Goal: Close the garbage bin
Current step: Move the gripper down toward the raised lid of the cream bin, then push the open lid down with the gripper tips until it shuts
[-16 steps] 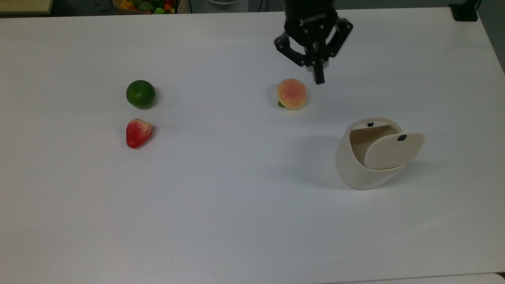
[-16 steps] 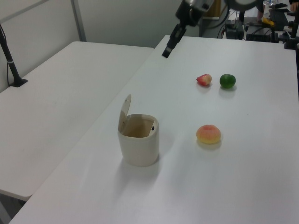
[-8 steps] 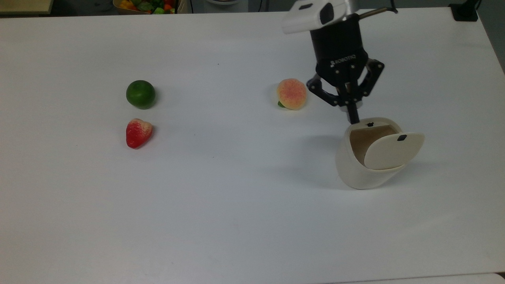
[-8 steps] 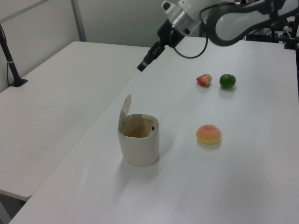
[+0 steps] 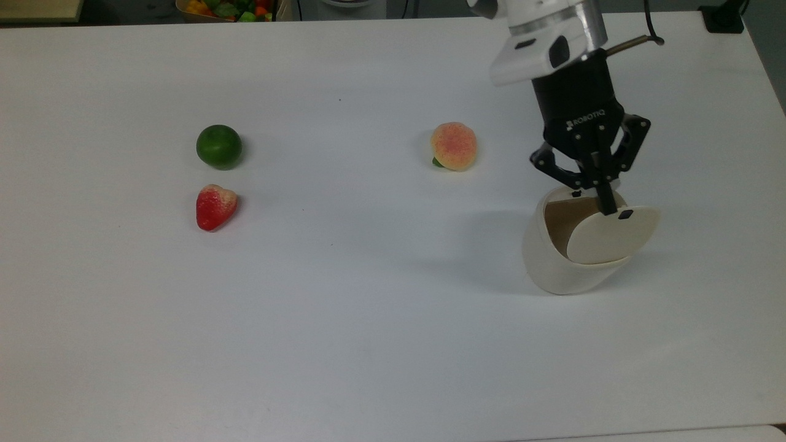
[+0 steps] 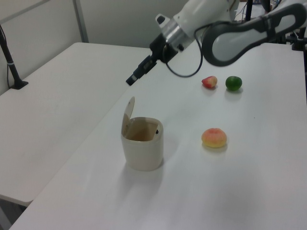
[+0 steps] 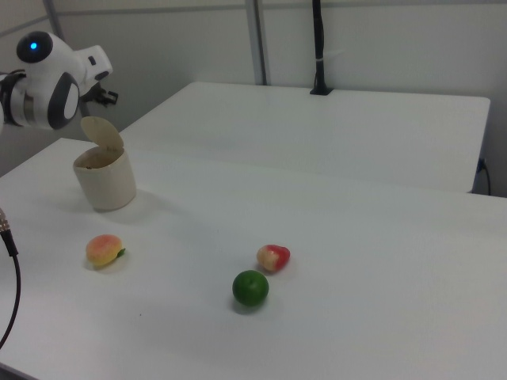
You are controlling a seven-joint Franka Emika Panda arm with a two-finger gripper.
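Observation:
The cream-white garbage bin [image 5: 556,264] stands at the top view's right with its hinged lid [image 5: 611,236] raised almost upright. A small black tab [image 5: 625,214] sits on the lid. My gripper [image 5: 608,205] is shut, fingers pressed into one thin point with nothing between them. In the top view its tip lies over the bin's mouth, just beside the lid's upper edge. The left view puts the gripper [image 6: 130,80] a little above the top of the lid [image 6: 128,114], apart from it. The right view has the bin [image 7: 104,182] at its left, under the white arm [image 7: 47,79].
A peach [image 5: 454,146] lies left of the bin in the top view. Farther left are a green lime [image 5: 219,147] and a red strawberry [image 5: 215,206]. A basket of mixed fruit [image 5: 227,9] sits beyond the white table's [image 5: 368,307] far edge.
The gripper has travelled from beside the peach to the bin, ending over its mouth next to the raised lid. Lid, bin and fruits have not moved.

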